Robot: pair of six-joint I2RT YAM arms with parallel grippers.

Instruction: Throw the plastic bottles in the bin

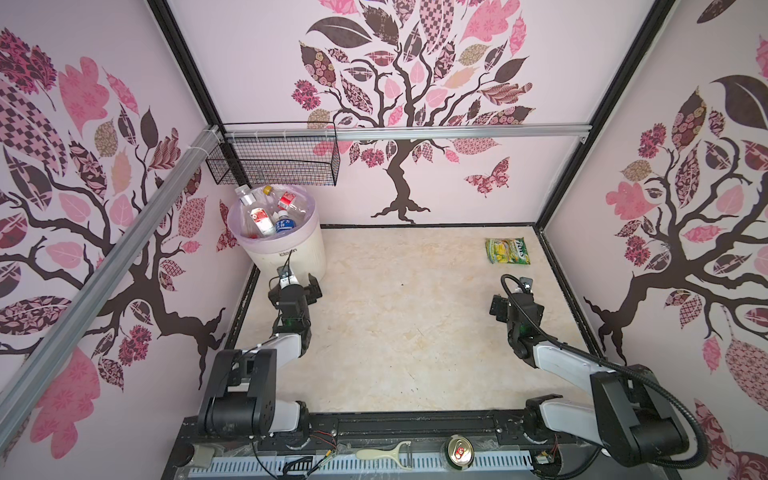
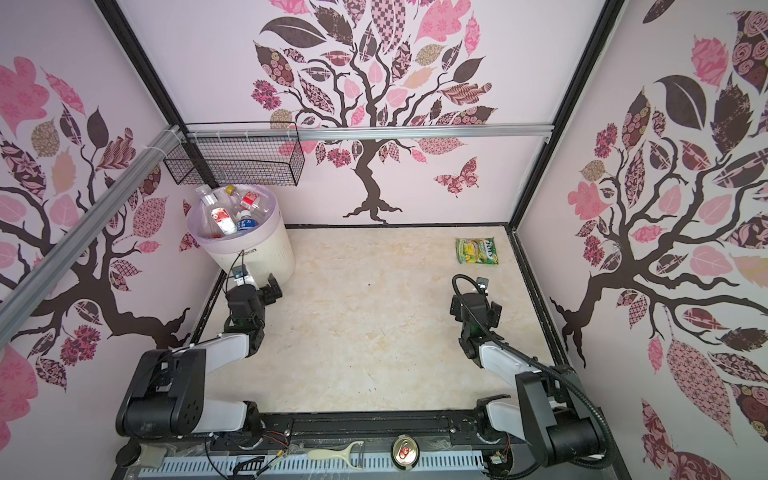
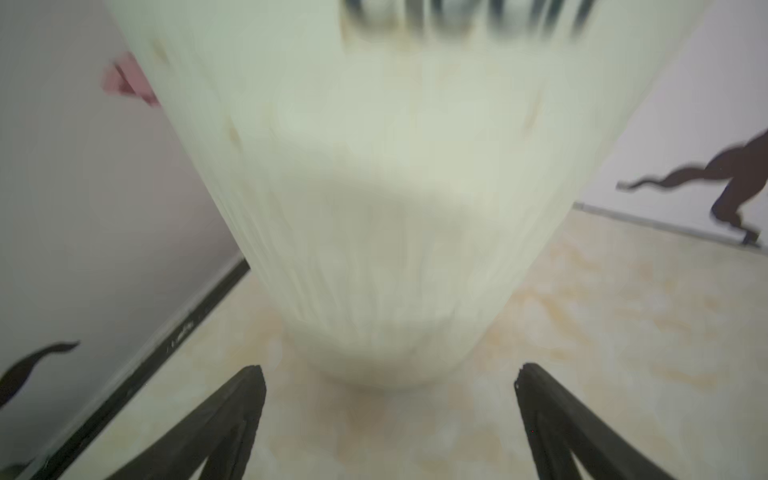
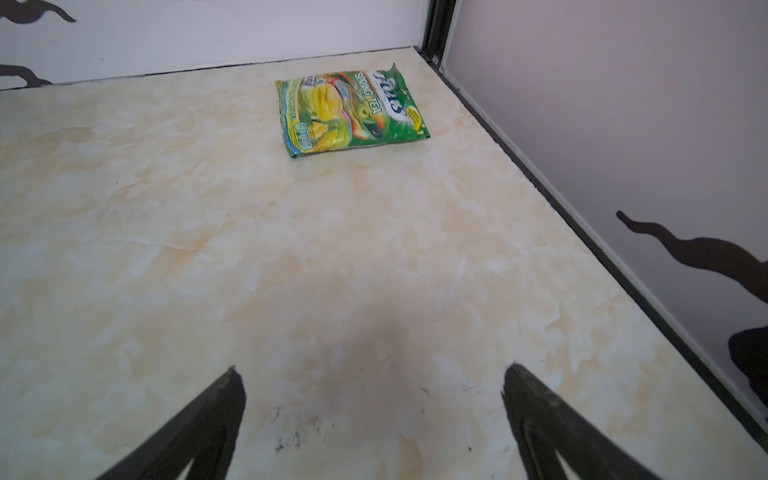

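1. Presently, the plastic bottles (image 1: 266, 216) (image 2: 226, 214) lie heaped inside the bin (image 1: 299, 253) (image 2: 270, 253). Several are clear with red labels, one carries a blue label, and one has a yellow cap.
2. The bin stands upright in the far left corner of the counter (image 1: 407, 324), close to both walls. Its pale liner is folded over the rim and its lettering faces the arms.
3. A black wire basket (image 1: 274, 162) hangs on the rail directly above the bin.
4. The left arm (image 1: 291, 336) reaches toward the bin, and its jaws sit low, just before the foot of the bin wall. In the left wrist view, which is blurred, the bin (image 3: 395, 208) fills the frame. The left jaws stand wide apart with nothing gripped between them.
5. The right arm (image 1: 552, 353) is well apart from the bin, on the right side of the counter. The right wrist view shows its jaws spread wide and empty above bare counter.
6. A green-yellow snack packet (image 1: 508, 250) (image 2: 477, 250) (image 4: 351, 110) lies flat near the far right corner, ahead of the right jaws and clear of them.
7. On the near ledge by the arm bases rest a metal can (image 1: 459, 453), upright, and a cream peeler (image 1: 384, 454), lying flat beside it.
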